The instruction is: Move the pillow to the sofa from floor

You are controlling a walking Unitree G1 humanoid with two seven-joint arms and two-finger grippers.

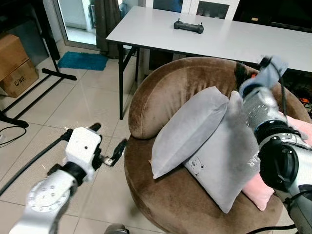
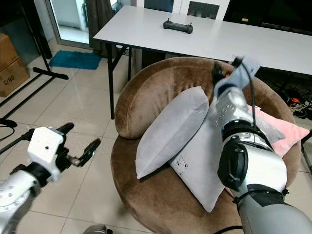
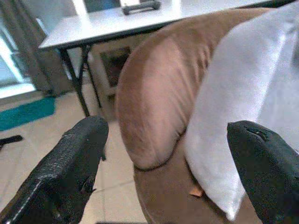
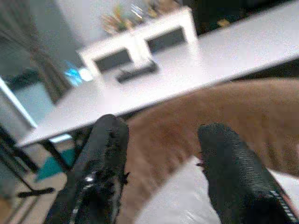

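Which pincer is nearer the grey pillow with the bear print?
Right. The right pincer is above the bear-print pillow's top edge; the left pincer hangs open over the floor beside the sofa.

cardboard box (image 1: 17,63) by the left wall printed "C/NO." in dark letters on its side, grey pillow (image 1: 229,161) with small bear print and a few grey letters at its right edge, too hidden to read
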